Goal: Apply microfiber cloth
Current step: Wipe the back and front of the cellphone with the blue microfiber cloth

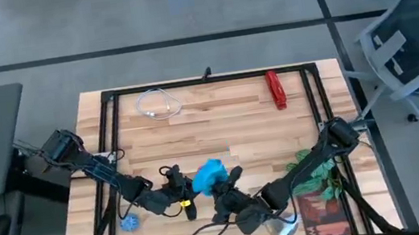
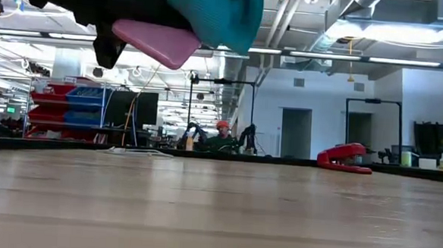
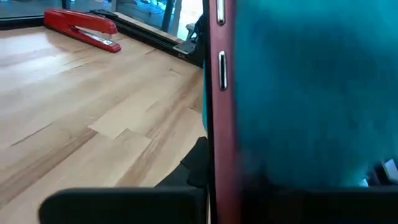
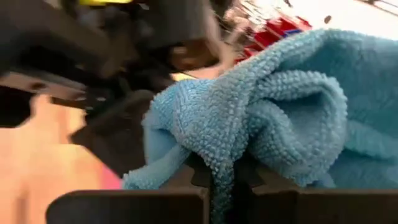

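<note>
While bunched, microfiber cloth (image 4: 273, 106) pinched between right jaws

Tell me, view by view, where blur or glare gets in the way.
Right wrist view: microfiber cloth sharp, the other arm behind it smeared. Left wrist view: the cloth is a soft teal blur beside the phone edge. Low view: ceiling lights glare, red stapler clear. High view: even light.

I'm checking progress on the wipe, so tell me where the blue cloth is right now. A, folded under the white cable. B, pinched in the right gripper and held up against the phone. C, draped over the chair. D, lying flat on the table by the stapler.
B: the right gripper is shut on the bunched cloth, which sits against the pink-cased phone, both held above the table.
</note>
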Controlling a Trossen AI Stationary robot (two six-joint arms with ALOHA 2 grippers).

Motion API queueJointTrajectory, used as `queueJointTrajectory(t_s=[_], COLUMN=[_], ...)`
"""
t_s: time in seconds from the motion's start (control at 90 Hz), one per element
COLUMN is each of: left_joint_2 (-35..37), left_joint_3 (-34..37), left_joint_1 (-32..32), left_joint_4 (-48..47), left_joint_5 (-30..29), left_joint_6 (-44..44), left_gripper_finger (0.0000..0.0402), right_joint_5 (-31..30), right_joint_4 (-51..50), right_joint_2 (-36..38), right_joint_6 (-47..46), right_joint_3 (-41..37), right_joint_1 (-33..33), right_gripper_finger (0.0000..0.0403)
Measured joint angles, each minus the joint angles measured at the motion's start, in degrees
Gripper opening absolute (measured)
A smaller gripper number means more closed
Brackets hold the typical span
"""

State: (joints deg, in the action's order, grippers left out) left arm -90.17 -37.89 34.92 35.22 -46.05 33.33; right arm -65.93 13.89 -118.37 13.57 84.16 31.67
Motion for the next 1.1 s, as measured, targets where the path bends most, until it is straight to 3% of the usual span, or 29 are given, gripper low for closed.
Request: queueJointTrajectory(t_s=[0.133, 0.344, 0.511, 0.767, 1.1], left_joint_2=[0.0, 0.1, 0.1, 0.0, 0.7], left_joint_3=[0.0, -0.2, -0.1, -0.1, -0.1], left_joint_1=[0.0, 0.2, 0.4, 0.5, 0.5], left_joint_4=[0.2, 1.6, 2.3, 2.4, 3.8], left_joint_5=[1.3, 1.1, 2.2, 3.0, -0.6], left_joint_6=[-1.1, -1.1, -2.0, -3.3, -3.4], left_gripper_finger=[0.0011, 0.0011, 0.0011, 0.0011, 0.0011], right_joint_5=[-0.3, -20.1, -13.8, 2.6, -7.1], right_joint_4=[0.2, 0.1, -0.3, -11.5, -18.6], right_joint_2=[0.2, 0.8, 1.1, 1.1, 1.0], right_joint_6=[2.2, 11.0, 9.6, -5.7, -13.1], right_joint_3=[0.0, 2.9, 4.2, 4.2, 4.2], right_joint_1=[0.0, 0.5, 0.6, 0.1, 3.0], right_gripper_finger=[0.0001, 0.0002, 0.0002, 0.0002, 0.0002])
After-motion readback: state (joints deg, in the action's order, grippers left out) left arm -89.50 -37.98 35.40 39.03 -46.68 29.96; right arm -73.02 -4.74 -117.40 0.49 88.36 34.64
